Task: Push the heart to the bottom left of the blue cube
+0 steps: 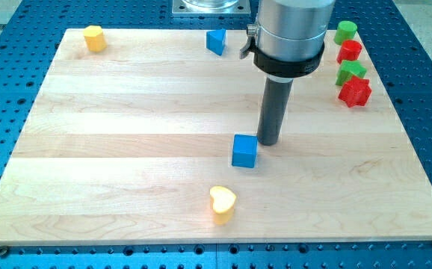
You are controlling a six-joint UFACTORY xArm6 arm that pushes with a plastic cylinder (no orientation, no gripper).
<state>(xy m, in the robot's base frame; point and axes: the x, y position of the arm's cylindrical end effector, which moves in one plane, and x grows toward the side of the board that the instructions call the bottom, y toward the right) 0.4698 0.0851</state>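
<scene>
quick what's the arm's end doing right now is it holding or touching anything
My tip: a bare rod with no gripper, so it holds nothing. It sits just right of the blue cube, apparently touching it, and up and right of the yellow heart.

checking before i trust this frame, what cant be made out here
- Camera view: my tip ends beside the blue cube; touching or apart, unclear.
- Arm above the grey collar: cut off by the top edge.
- Red and green blocks at the view's right: clustered, shapes hard to tell.
- Yellow heart: washed out by glare.

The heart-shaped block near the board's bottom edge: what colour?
Yellow heart block, clear in the camera view.
</scene>
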